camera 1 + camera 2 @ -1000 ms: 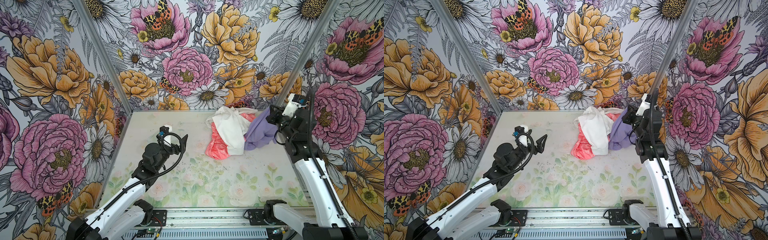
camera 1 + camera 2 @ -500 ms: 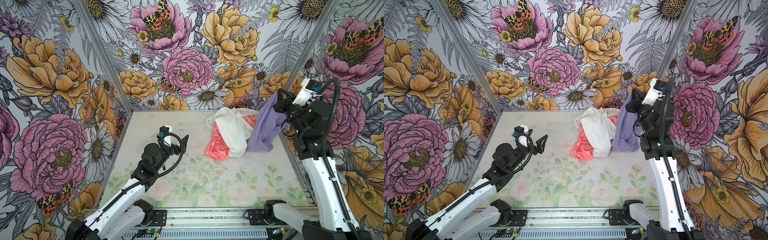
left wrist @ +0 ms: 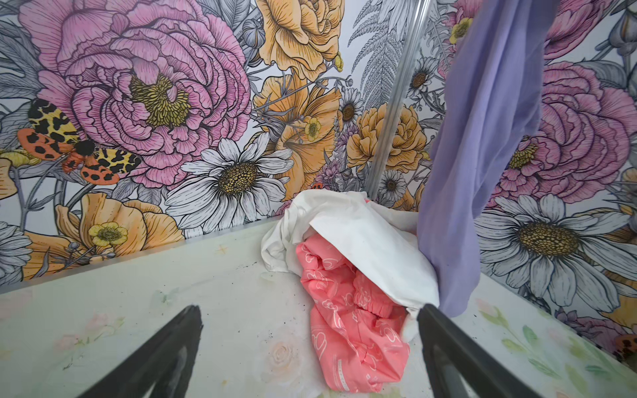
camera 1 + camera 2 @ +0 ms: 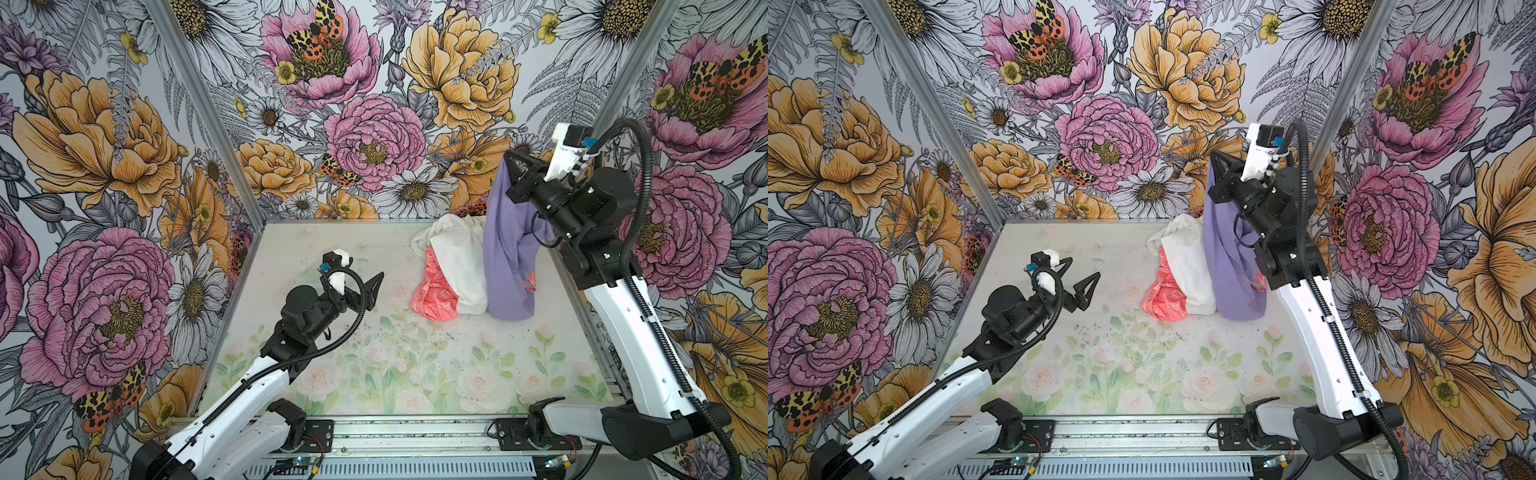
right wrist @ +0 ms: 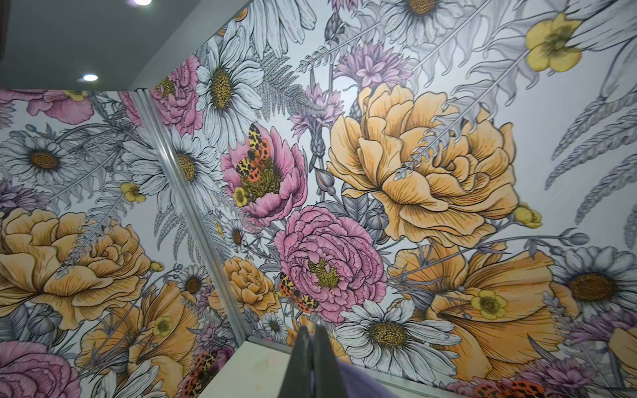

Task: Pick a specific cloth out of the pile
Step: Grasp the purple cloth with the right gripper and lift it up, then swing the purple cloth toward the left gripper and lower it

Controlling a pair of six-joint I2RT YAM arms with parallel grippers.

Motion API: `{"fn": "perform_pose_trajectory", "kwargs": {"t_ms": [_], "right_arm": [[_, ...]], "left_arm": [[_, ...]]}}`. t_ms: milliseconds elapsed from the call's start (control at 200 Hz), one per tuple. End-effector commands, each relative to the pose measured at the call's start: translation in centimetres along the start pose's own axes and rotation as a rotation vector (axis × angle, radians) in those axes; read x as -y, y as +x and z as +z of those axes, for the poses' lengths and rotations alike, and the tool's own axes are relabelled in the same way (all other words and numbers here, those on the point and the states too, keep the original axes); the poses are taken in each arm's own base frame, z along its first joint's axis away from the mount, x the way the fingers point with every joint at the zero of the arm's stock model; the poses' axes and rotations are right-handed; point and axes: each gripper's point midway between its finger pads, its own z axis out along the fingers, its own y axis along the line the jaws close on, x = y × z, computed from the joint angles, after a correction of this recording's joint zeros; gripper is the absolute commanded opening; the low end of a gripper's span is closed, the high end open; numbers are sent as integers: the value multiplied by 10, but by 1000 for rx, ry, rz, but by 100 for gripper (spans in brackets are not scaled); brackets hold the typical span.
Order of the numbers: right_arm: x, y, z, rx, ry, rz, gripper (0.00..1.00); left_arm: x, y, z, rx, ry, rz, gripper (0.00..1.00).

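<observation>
R pincer [image 4: 509, 161] is clenched on the top edge of the plain lavender-purple thin cloth [image 4: 507, 257], hoisted much higher vs a sec ago. Cloth hangs as a long drape, its lower end seemingly touching the tabletop [image 4: 374, 365] beside the pile [image 4: 453, 270]: white shirt [image 4: 457, 253] + coral-pink patterned cloth [image 4: 432, 293]. Looks nearly separated. L pincer [image 4: 365, 270] is released, idle, well apart.

Your left arm [image 4: 232, 415] and right arm [image 4: 631, 345]: white shell links, black joint housings. Ribbed black hose [image 4: 647, 166] runs along each. White camera block [image 4: 563, 160] with blue plug on each wrist. Left gripper [image 4: 1084, 267] and right gripper [image 4: 507, 156]: black, triangular, open-strut fingers. You'll note small dark screw holes down the right shell, black bases bolted to a silver rail [image 4: 415, 434].
</observation>
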Motion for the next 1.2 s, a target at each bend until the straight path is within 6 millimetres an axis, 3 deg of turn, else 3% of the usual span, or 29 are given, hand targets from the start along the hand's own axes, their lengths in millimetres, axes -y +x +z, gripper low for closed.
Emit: {"fn": "perform_pose_trajectory", "kwargs": {"t_ms": [0,130,255,500,641,711,821,941,1021,1196], "right_arm": [[-43,11,14,-24,-173,-31,0],[-72,70,33,-165,-272,-25,0],[-87,132,42,-302,-317,-21,0],[-76,243,36,-536,-299,-12,0],[-59,288,23,-643,-248,-39,0],[-52,305,15,-695,-230,-70,9],[-38,315,-2,-760,-196,-174,46],[-11,296,-17,-731,-64,-341,71],[1,277,-27,-688,5,-413,80],[15,246,-41,-614,77,-400,85]], "left_arm": [[25,-26,0,65,114,-5,99],[35,-27,5,63,154,-8,98],[30,-26,5,70,117,-12,99],[9,-29,-6,122,-3,-13,99],[7,-27,-4,116,-12,-12,99],[7,-26,-3,113,-14,-15,99],[6,-25,0,106,-15,-16,99],[7,-22,3,95,-9,-16,99],[7,-19,5,82,-10,-17,99],[16,-5,18,7,29,-2,99]]}}
